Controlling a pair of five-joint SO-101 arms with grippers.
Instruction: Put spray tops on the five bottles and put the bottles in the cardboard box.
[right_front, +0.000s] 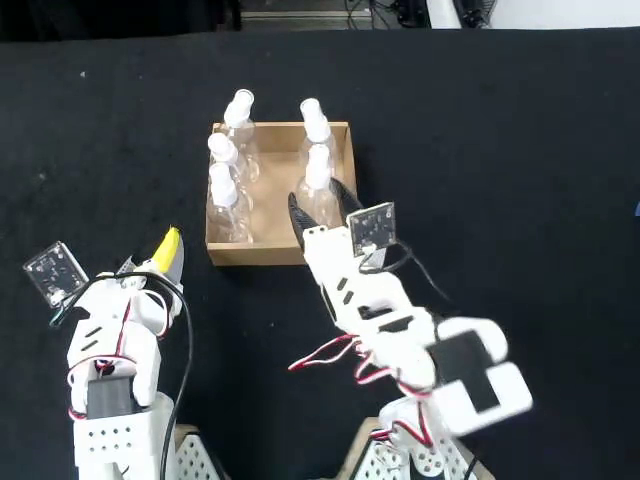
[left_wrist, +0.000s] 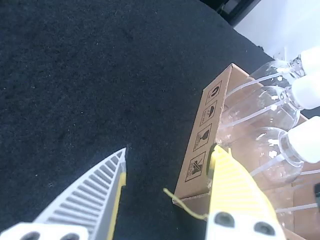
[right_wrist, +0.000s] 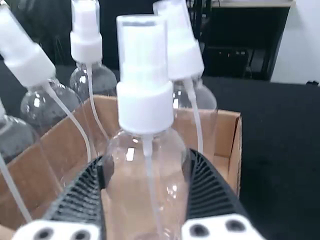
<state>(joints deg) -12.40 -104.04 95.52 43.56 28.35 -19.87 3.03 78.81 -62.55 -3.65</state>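
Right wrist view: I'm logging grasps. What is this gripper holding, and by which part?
The right gripper holds a clear bottle by its round body, below the white spray top.

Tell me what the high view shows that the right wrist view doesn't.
High view adds: the left gripper, open, beside the near left corner of the cardboard box, and all five bottles standing in the box. Right wrist view adds: the dip tube inside the gripped bottle, and the black fingers against its sides. Both: the right gripper, the box, the white spray tops.
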